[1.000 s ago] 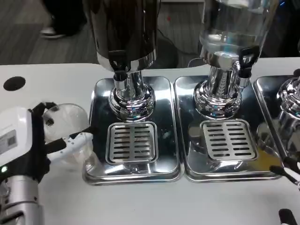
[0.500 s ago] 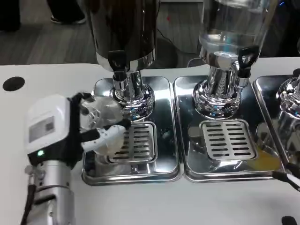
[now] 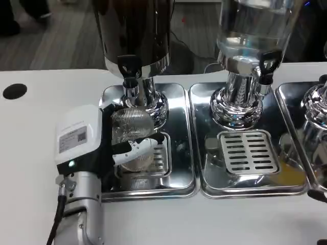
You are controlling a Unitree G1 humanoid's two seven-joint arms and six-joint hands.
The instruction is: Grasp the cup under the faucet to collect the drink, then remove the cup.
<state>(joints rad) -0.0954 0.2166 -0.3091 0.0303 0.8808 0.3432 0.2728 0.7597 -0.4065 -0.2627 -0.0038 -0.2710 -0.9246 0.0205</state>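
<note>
My left hand holds a clear plastic cup over the grate of the left drip tray. The cup stands just below and in front of the black faucet of the dark drink dispenser. Fingers wrap the cup's front side. The cup looks empty, and no liquid is seen flowing. At the lower right edge only a dark tip of my right hand shows, and its fingers are cut off by the frame.
A second dispenser with a clear tank stands on the middle drip tray. A third chrome base sits at the far right. A black round hole marks the table at left.
My left hand has carried the cup rightward from the table beside the tray onto the grate under the dark dispenser's faucet. The right hand has slid further out of frame.
</note>
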